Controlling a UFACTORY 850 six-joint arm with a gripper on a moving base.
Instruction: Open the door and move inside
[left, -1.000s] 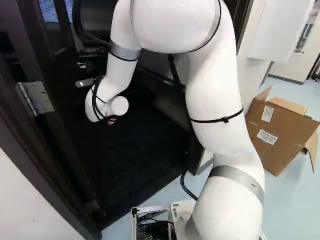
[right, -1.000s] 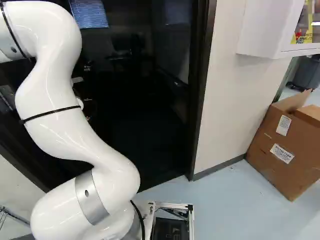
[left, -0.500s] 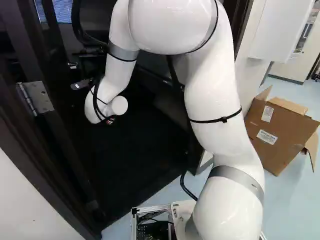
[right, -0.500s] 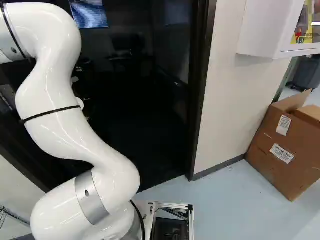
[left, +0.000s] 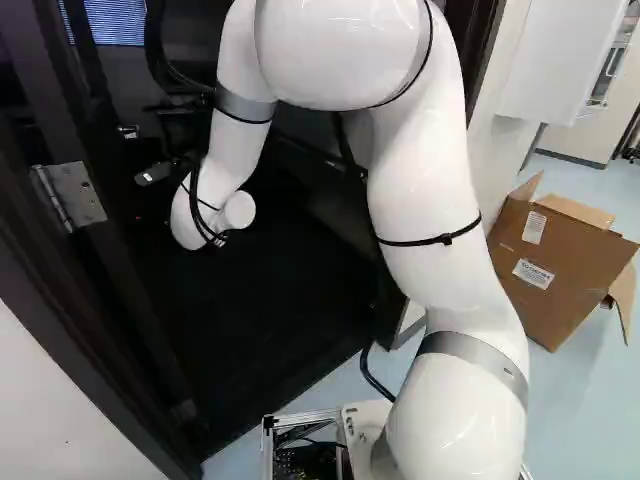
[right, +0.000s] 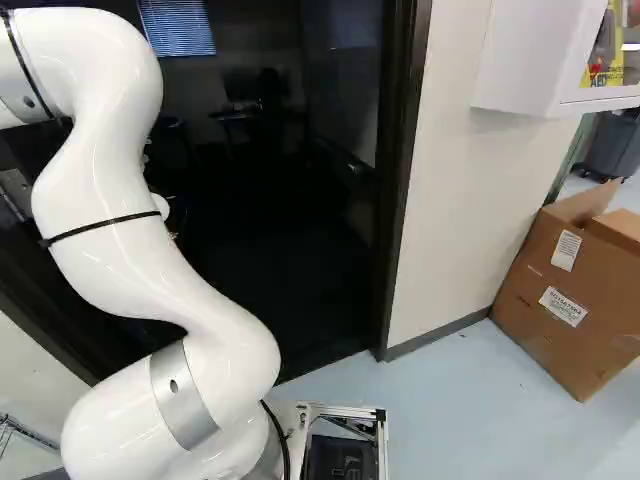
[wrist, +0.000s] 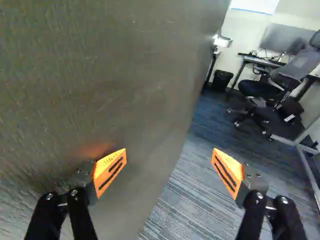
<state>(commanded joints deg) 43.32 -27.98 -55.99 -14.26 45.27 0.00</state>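
Where the doorway ahead opens, a dark room (right: 290, 230) lies beyond it, with a striped carpet (wrist: 185, 212) on its floor and a blind (right: 177, 27) at its far end. Right of the opening rises a pale wall (right: 455, 200), edged by the dark door frame (right: 398, 200). The door (wrist: 100, 75) stands open into the room on the left, its broad face filling much of the wrist view.

From the near side the white arm (left: 430, 200) arches up and reaches through the doorway, its wrist (left: 215, 190) bent down near the door. Deeper in the room, well apart from the door, the wrist view shows a bench (wrist: 252, 60) with a screen (wrist: 282, 39) over it, and a wheeled chair (wrist: 255, 89) close by. A cardboard box (left: 560, 265) with open flaps sits tilted on the floor to the right, and a white cabinet (right: 530, 60) hangs on the wall above and left of it.

Beside the bench stands a small black bin (wrist: 221, 80). The claw (wrist: 170, 157) is wide open, with nothing gripped between its orange pads; one finger is right beside the door's face, though whether it touches cannot be told. Smaller still are the door's metal handle (wrist: 224, 41), near its far edge, and the hinge (left: 75, 195) at the near left.
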